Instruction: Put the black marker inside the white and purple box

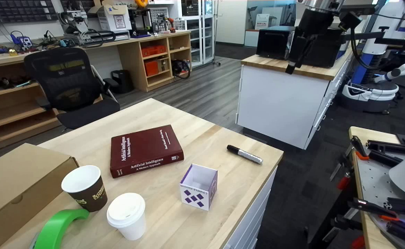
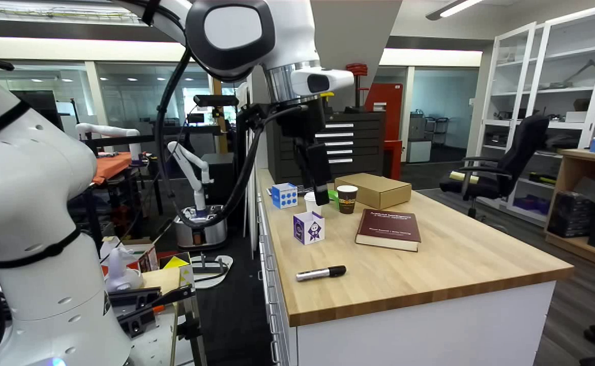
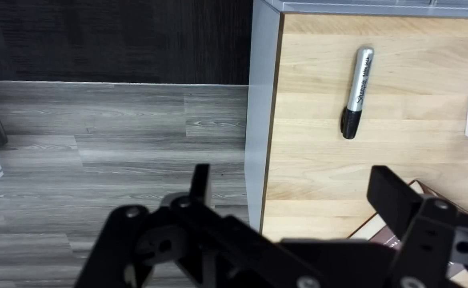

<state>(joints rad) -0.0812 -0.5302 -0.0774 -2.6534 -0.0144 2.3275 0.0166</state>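
Tool (image 3: 290, 178): one, along the bottom of the wrist view; its two fingers (image 3: 394, 200) stand wide apart and hold nothing. In both exterior views it points downwards.
White and purple box (image 1: 194, 199): one, upright, open-topped, lower middle of an exterior view; cut off by the right edge of the wrist view.
Black marker (image 3: 358, 92): one, with a black cap and a silver barrel, flat on the tabletop (image 3: 310, 160) in the upper right of the wrist view, apart from the tool and outside the white and purple box.
Blue and white box (image 2: 284, 197): one, left of the middle in an exterior view.
Cups: two, near each other; a white lidded cup (image 1: 131, 224) at the bottom of an exterior view, left of centre, and a brown cup (image 1: 93, 200) up and to its left.
Red book (image 1: 145, 148): one, closed and flat, left of the middle in an exterior view; partly behind the tool in the wrist view.
Brown cardboard box (image 1: 22, 173): one, cut off by the left edge of an exterior view.
Green curved piece (image 1: 50, 228): one, lower left of an exterior view.
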